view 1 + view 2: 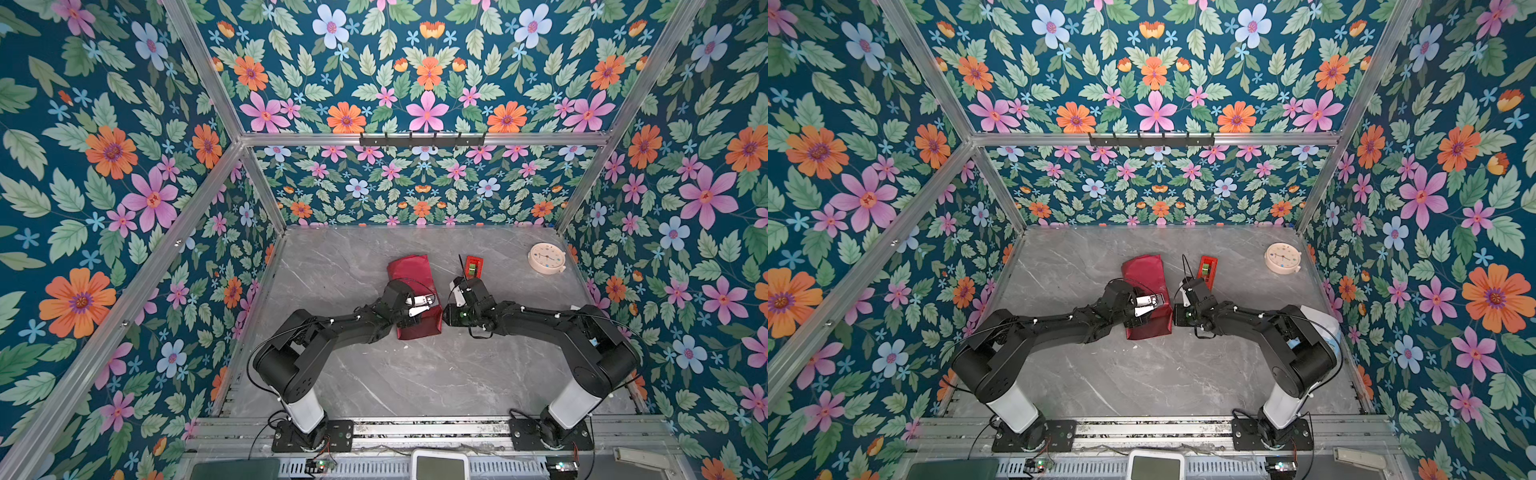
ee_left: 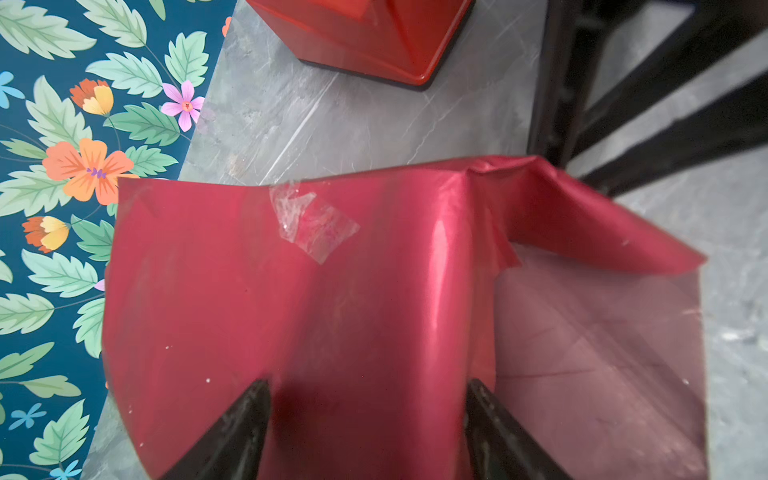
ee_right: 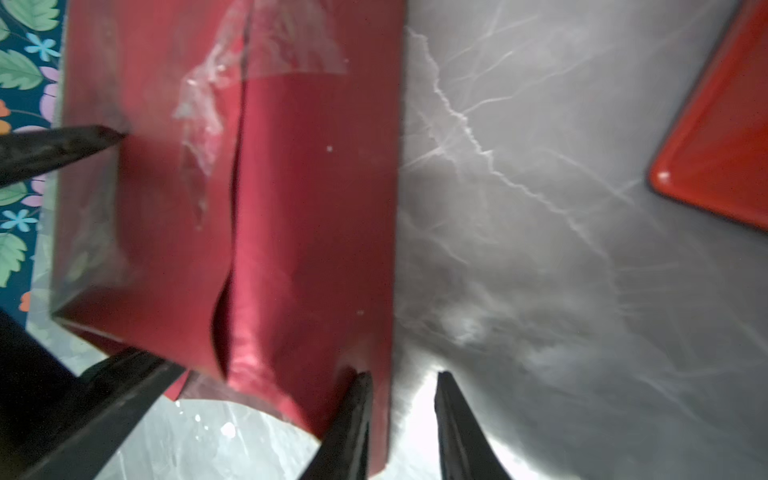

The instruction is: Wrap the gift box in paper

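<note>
**Hidden or unclear.** The gift box is not visible in any view; the paper [image 1: 409, 270] covers it entirely. In both top views the right arm's wrist hides its own fingers. The right wrist view is blurred. There the right gripper [image 3: 401, 380] shows its jaws narrowly apart, with the paper's long edge lying between the tips. I cannot tell whether they pinch it. The tape dispenser [image 3: 719, 145] is cut off at the right edge of that view.

**Condition of the wrapping.** The paper forms a maroon parcel at the centre of both top views, lying on the grey marble table [image 1: 374, 374] just left of the dispenser. An overlap seam [image 3: 237, 208] runs along its top face, and a crumpled patch of clear tape [image 2: 311, 224] sits on it. In the left wrist view a loose flap [image 2: 602, 353] at lower right lies open and shows a paler face.

**Left gripper.** The left gripper [image 2: 368, 386] stands partly open over the parcel. Its fingertips [image 2: 257, 399] appear to rest on the paper, and it clasps the parcel between them.

**Count.** One parcel, one tape dispenser, one round clock [image 1: 547, 258] at the table's upper right, and two grippers.
</note>
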### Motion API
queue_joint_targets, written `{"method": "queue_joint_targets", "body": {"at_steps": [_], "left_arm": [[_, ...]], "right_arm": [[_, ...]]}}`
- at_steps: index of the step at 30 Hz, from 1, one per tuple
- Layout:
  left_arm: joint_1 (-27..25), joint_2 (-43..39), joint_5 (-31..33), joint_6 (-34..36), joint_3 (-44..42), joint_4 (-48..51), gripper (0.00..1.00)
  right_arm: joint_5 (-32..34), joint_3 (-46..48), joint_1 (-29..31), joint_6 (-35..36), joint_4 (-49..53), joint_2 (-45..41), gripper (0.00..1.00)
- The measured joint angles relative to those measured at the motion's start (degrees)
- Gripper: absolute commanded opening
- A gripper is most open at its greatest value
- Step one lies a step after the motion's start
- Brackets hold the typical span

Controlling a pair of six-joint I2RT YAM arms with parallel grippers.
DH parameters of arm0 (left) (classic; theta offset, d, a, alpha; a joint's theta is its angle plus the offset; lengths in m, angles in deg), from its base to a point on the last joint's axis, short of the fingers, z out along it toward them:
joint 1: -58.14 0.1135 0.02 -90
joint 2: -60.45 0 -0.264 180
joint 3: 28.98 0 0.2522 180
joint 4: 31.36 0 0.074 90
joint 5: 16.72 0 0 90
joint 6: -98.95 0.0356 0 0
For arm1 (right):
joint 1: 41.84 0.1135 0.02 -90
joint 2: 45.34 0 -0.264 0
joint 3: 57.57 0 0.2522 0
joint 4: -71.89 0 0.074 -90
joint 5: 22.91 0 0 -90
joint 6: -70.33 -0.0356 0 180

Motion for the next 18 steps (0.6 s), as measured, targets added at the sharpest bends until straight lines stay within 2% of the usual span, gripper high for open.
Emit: {"method": "queue_joint_targets", "body": {"at_steps": [18], "left_arm": [[0.0,0.11,0.04,0.22,-0.02,-0.07,0.74]], "right_arm": [[-1.27,0.74,0.85,-1.38,-3.93,-0.42,0.2]]}}
